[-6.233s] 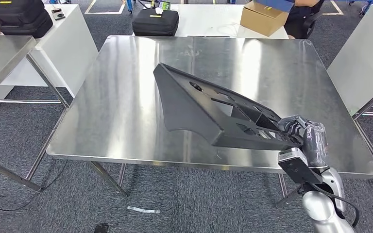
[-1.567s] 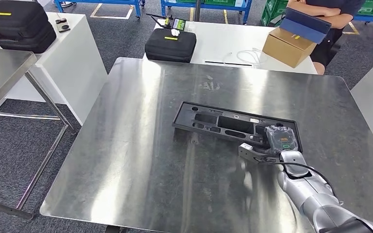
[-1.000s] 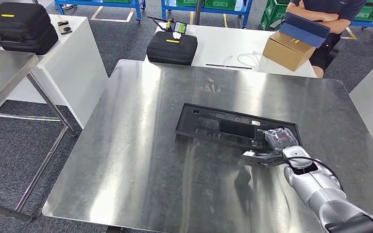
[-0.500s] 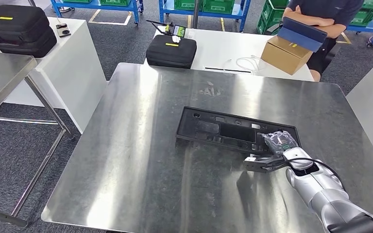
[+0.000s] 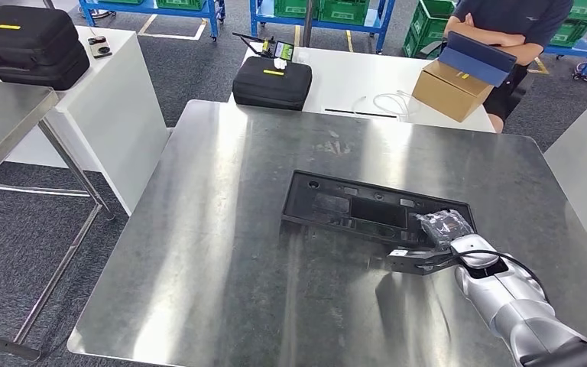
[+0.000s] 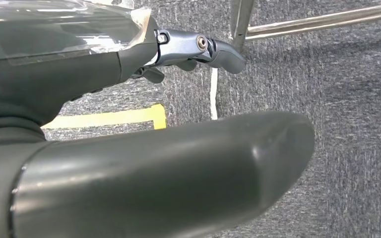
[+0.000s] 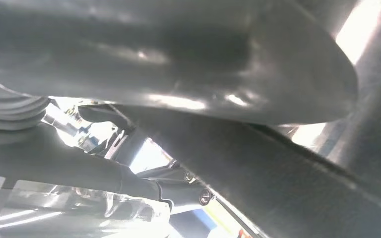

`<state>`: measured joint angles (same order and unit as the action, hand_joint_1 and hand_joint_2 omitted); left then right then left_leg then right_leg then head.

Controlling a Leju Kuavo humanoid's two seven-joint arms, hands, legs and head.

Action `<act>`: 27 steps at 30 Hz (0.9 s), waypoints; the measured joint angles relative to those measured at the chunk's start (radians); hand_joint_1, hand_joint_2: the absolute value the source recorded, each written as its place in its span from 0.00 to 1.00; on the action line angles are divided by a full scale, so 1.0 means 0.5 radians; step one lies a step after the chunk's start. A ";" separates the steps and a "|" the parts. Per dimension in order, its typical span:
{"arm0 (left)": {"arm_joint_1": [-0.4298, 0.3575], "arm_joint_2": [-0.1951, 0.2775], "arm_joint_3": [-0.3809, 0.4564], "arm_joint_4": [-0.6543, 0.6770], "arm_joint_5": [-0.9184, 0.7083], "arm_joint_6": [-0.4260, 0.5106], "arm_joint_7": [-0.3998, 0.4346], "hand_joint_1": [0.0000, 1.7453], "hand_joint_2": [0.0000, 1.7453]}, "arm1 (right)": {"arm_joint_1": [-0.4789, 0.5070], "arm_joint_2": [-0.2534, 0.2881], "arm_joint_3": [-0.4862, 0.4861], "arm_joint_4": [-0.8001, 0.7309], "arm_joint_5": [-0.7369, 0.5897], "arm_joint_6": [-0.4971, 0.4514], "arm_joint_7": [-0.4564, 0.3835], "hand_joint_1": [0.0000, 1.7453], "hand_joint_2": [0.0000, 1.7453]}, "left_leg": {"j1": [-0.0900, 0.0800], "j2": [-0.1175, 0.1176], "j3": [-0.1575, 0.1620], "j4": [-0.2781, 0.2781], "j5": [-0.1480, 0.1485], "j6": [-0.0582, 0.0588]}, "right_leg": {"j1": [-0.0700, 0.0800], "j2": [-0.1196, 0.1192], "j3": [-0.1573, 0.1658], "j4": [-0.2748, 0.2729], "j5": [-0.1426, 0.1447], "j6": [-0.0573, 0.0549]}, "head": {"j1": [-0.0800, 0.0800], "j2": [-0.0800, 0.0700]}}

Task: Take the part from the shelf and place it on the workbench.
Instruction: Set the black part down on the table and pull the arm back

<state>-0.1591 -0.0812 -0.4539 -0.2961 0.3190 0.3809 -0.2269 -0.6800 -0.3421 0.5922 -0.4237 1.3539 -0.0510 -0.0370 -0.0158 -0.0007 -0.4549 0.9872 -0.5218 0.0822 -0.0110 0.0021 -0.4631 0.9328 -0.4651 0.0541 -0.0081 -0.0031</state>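
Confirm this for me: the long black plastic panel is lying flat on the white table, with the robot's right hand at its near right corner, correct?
Not quite. The long black plastic panel lies flat on the shiny stainless steel workbench, not a white table; the white tables stand behind and beside it. The right hand is indeed at the panel's near right corner. The head view shows this.

Flat on the steel workbench [image 5: 222, 252]: a long black part [image 5: 367, 209] with cut-out windows, right of centre. At its near right end, the robot's right hand [image 5: 442, 233], wrapped in clear film, resting against the part's edge, silver forearm entering from the lower right corner. Beyond the bench, a white table [image 5: 351, 80] with a black case [image 5: 272, 82], a cardboard box [image 5: 449, 90] and a seated person [image 5: 508, 30] with folded arms. More black cases [image 5: 29, 42] on another white table at far left.
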 joint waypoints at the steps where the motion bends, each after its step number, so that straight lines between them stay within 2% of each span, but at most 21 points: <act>1: -0.002 0.000 -0.003 0.000 -0.001 -0.001 0.002 0.00 0.00 | -0.004 -0.004 -0.002 0.000 -0.008 0.026 -0.018 0.00 0.00 | 0.001 0.000 0.005 0.000 -0.002 0.001 | 0.001 0.000 0.006 -0.001 -0.001 -0.001 | 0.000 0.000; 5: -0.011 -0.004 -0.005 -0.005 0.003 -0.002 0.009 0.00 0.00 | -0.010 -0.014 -0.004 0.001 -0.022 0.070 -0.043 0.00 0.00 | 0.003 0.002 0.018 0.002 -0.008 0.011 | 0.003 0.000 0.024 -0.007 -0.002 -0.003 | 0.000 0.000; 10: -0.016 -0.006 -0.004 -0.007 0.027 -0.014 0.052 0.00 0.00 | -0.011 -0.016 -0.006 0.009 -0.039 0.075 -0.050 0.00 0.00 | -0.008 0.002 0.013 0.010 -0.016 0.021 | -0.001 0.002 0.027 -0.020 0.009 0.021 | 0.000 0.000; 12: -0.020 -0.006 -0.004 -0.008 0.031 -0.019 0.056 0.00 0.00 | -0.013 -0.023 -0.008 0.012 -0.041 0.078 -0.050 0.00 0.00 | -0.009 0.001 0.007 0.010 -0.012 0.032 | -0.007 0.001 0.025 -0.020 0.006 0.035 | 0.000 0.000; 13: -0.023 -0.005 -0.004 -0.009 0.031 -0.021 0.057 0.00 0.00 | -0.012 -0.028 -0.009 0.012 -0.041 0.080 -0.050 0.00 0.00 | -0.006 0.004 0.003 0.008 -0.004 0.040 | -0.012 0.000 0.020 0.000 -0.012 0.044 | 0.000 0.000; 15: -0.024 -0.005 -0.003 -0.010 0.032 -0.025 0.060 0.00 0.00 | -0.006 -0.031 -0.010 0.016 -0.043 0.084 -0.050 0.00 0.00 | 0.000 0.014 -0.011 0.005 0.016 0.057 | -0.020 -0.005 -0.037 0.146 -0.112 0.044 | 0.008 0.000; 17: -0.011 -0.001 -0.003 -0.008 0.035 -0.029 0.068 0.00 0.00 | 0.002 -0.021 -0.010 0.024 -0.047 0.085 -0.049 0.00 0.00 | -0.003 0.020 -0.026 0.006 0.022 0.065 | -0.015 -0.008 -0.159 0.431 -0.255 0.022 | 0.015 0.000; 18: 0.000 0.002 -0.003 -0.006 0.036 -0.031 0.075 0.00 0.00 | 0.010 -0.015 -0.010 0.027 -0.051 0.085 -0.048 0.00 0.00 | -0.004 0.022 -0.030 0.006 0.024 0.067 | -0.006 -0.007 -0.213 0.557 -0.297 0.011 | 0.015 0.000; 19: 0.011 0.005 -0.003 -0.003 0.037 -0.032 0.081 0.00 0.00 | 0.020 -0.009 -0.010 0.029 -0.056 0.084 -0.048 0.00 0.00 | -0.005 0.024 -0.032 0.007 0.024 0.068 | 0.010 -0.007 -0.243 0.630 -0.306 0.003 | 0.015 0.000; 20: 0.019 0.007 -0.003 -0.001 0.038 -0.033 0.086 0.00 0.00 | 0.033 -0.004 -0.011 0.033 -0.062 0.085 -0.048 0.00 0.00 | -0.005 0.026 -0.030 0.007 0.022 0.068 | 0.033 -0.006 -0.238 0.621 -0.278 -0.004 | 0.015 0.000; 21: 0.022 0.006 -0.004 0.001 0.037 -0.033 0.088 0.00 0.00 | 0.041 -0.003 -0.012 0.036 -0.068 0.085 -0.046 0.00 0.00 | -0.006 0.026 -0.025 0.007 0.020 0.067 | 0.065 -0.005 -0.199 0.534 -0.225 -0.016 | 0.016 0.000; 22: 0.020 0.001 -0.004 0.001 0.036 -0.033 0.089 0.00 0.00 | 0.039 -0.010 -0.014 0.039 -0.076 0.086 -0.045 0.00 0.00 | 0.000 0.027 -0.025 0.006 0.018 0.067 | 0.111 -0.002 -0.139 0.397 -0.162 -0.043 | 0.016 0.000; 23: 0.011 -0.008 -0.005 -0.001 0.035 -0.032 0.089 0.00 0.00 | 0.041 -0.025 -0.017 0.041 -0.085 0.087 -0.045 0.00 0.00 | 0.002 0.026 -0.022 0.010 0.018 0.062 | 0.157 0.005 -0.083 0.252 -0.103 -0.088 | 0.006 0.000; 24: -0.002 -0.026 -0.007 -0.006 0.034 -0.032 0.090 0.00 0.00 | 0.030 -0.050 -0.022 0.041 -0.095 0.087 -0.047 0.00 0.00 | 0.004 0.019 -0.029 0.016 0.020 0.058 | 0.192 0.004 -0.052 0.139 -0.047 -0.138 | 0.003 0.000; 25: -0.014 -0.042 -0.008 -0.013 0.035 -0.033 0.091 0.00 0.00 | 0.019 -0.074 -0.030 0.041 -0.109 0.091 -0.051 0.00 0.00 | 0.005 0.009 -0.042 0.023 0.020 0.050 | 0.212 0.002 -0.043 0.068 -0.011 -0.181 | 0.005 0.000; 26: -0.024 -0.060 -0.010 -0.021 0.036 -0.034 0.092 0.00 0.00 | 0.012 -0.095 -0.041 0.040 -0.132 0.104 -0.060 0.00 0.00 | 0.000 0.001 -0.052 0.028 0.023 0.042 | 0.214 0.002 -0.052 0.033 0.015 -0.206 | 0.009 0.000; 27: -0.028 -0.071 -0.011 -0.029 0.038 -0.036 0.092 0.00 0.00 | 0.006 -0.100 -0.053 0.039 -0.161 0.125 -0.072 0.00 0.00 | -0.002 -0.010 -0.065 0.031 0.023 0.035 | 0.203 -0.005 -0.064 0.022 0.029 -0.219 | 0.022 0.000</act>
<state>-0.1729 -0.1167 -0.4596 -0.3104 0.3381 0.3628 -0.1807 -0.6771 -0.3923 0.5657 -0.4041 1.2736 0.0114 -0.0729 -0.0170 -0.0059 -0.4875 1.0026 -0.5104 0.0998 0.0906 -0.0005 -0.4952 0.9439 -0.4508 -0.0555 0.0028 -0.0030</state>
